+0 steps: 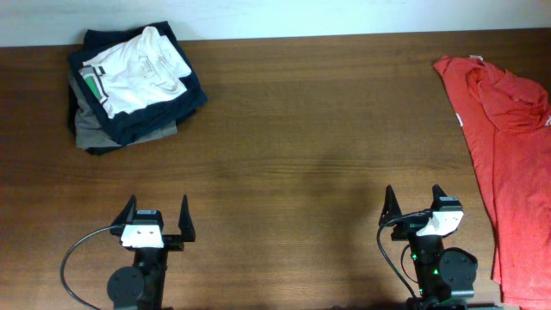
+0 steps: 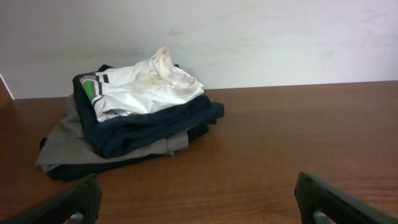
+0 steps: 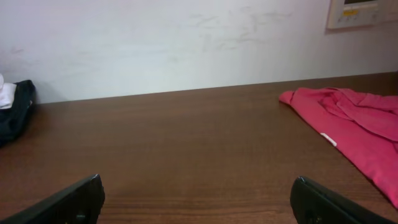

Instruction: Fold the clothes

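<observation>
Two grippers, both spread wide & empty: left gripper [image 1: 157,207] and right gripper [image 1: 413,202] sit at the near edge of the surface [image 1: 301,129]. White T-shirt [image 1: 138,67] lies folded atop a navy garment [image 1: 188,99] and a grey garment [image 1: 86,131] in the far-left corner, i.e. ahead of the left gripper & slightly left. It's well apart from both; left arm is much nearer. Long axis approx. left-right, skewed. Printed design [image 1: 91,84], green/black, at its left end; no text legible, faint print too small to read. Red-orange shirt [image 1: 504,146] lies far right, nr the right arm. Wall panel [image 3: 354,12] writing unreadable.
</observation>
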